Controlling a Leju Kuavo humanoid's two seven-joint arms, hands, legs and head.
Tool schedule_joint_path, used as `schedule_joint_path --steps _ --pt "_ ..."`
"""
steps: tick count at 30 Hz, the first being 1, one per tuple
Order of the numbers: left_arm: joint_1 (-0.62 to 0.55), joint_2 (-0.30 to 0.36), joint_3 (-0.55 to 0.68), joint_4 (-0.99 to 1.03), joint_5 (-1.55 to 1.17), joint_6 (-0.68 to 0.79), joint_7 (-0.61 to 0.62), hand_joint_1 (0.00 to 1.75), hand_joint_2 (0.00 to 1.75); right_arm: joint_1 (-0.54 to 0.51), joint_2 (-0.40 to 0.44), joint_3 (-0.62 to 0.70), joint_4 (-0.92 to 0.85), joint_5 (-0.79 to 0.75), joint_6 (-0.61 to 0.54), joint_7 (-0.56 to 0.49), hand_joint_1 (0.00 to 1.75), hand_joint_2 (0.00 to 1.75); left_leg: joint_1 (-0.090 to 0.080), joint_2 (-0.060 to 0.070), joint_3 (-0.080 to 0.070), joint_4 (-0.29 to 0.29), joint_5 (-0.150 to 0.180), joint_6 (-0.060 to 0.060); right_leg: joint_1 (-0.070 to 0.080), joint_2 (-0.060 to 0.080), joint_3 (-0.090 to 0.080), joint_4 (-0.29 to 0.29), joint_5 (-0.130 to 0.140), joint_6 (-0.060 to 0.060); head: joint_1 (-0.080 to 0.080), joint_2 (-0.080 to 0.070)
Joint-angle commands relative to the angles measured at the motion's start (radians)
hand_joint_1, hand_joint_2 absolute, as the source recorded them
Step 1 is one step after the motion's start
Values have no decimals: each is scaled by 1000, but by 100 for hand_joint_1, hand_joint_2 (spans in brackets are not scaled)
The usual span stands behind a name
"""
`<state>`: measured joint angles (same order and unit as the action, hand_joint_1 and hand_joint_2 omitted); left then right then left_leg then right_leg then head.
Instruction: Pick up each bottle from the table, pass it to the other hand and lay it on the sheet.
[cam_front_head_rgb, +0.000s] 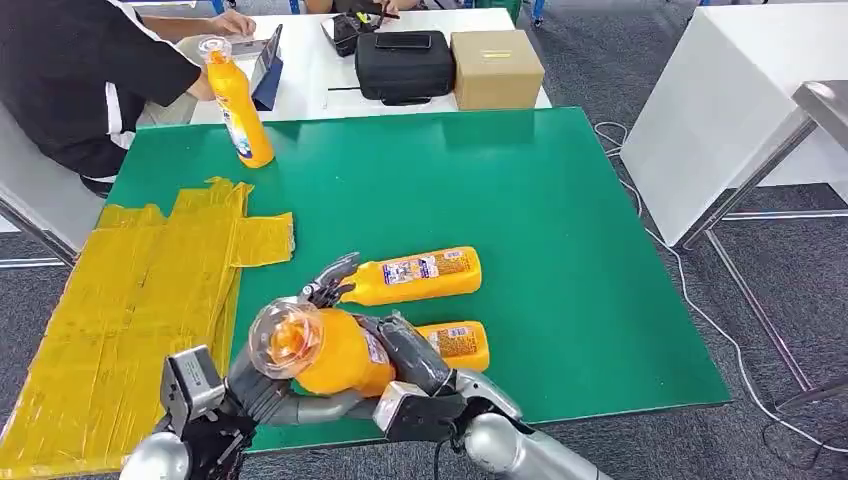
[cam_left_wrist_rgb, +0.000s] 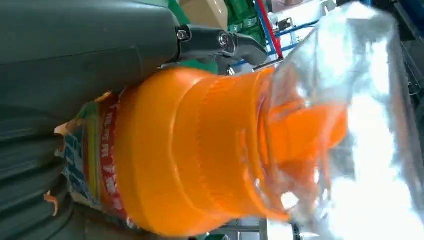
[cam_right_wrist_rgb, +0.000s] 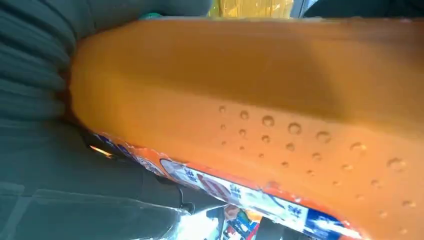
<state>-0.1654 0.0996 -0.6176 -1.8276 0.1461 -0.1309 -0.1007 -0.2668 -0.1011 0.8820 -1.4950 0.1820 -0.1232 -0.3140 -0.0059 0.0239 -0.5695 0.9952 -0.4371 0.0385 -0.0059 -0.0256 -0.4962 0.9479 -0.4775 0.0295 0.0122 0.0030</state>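
- Bottle number one, the held bottle (cam_front_head_rgb: 325, 352), is orange with a clear cap and sits up off the green table (cam_front_head_rgb: 560, 200) at its near edge, cap end pointing toward the yellow sheet (cam_front_head_rgb: 120, 300).
- Left hand (cam_front_head_rgb: 262, 385) is wrapped around the cap end of it, fingers curled under the neck. Up close in the left wrist view the clear cap (cam_left_wrist_rgb: 345, 120) looks all shiny.
- Right hand (cam_front_head_rgb: 415, 365) is clamped on the body of the same bottle, so both hands have it.
- Second bottle (cam_front_head_rgb: 420, 277) is lying on its side on the table, just beyond the hands.
- Third bottle (cam_front_head_rgb: 460, 343) is lying flat too, right beside the right hand.
- Fourth bottle (cam_front_head_rgb: 236, 100) is standing upright at the table's far left corner, with a person's arm behind it.
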Motion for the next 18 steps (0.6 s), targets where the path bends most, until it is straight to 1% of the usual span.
schedule_joint_path --steps 1,11,16,17,18 --pt "-21 25 -31 46 -4 11 -7 175 175 -36 14 33 36 13 36 4 175 175 0 -1 2 -1 -1 -2 0 2 2 -1 0 -1 0 0" --pt "-14 26 -18 33 -12 8 -9 175 175 -30 16 11 39 18 37 3 175 175 1 -1 2 -1 -1 -3 0 2 2 -1 0 -1 0 0" --pt "-7 23 -9 27 -16 6 -10 175 175 -19 10 -9 38 8 9 -5 175 175 1 -1 2 -1 0 -2 0 2 2 -1 0 -1 0 0" --pt "-1 23 -5 23 -24 7 -13 175 175 -11 6 -18 38 3 1 -5 82 175 0 -1 1 -1 0 -1 0 1 1 -1 0 0 0 0" --pt "10 23 1 22 -30 7 -14 175 175 8 0 -39 36 -47 13 -4 0 175 1 -2 2 -1 -1 -2 0 2 2 -1 0 -1 0 0"
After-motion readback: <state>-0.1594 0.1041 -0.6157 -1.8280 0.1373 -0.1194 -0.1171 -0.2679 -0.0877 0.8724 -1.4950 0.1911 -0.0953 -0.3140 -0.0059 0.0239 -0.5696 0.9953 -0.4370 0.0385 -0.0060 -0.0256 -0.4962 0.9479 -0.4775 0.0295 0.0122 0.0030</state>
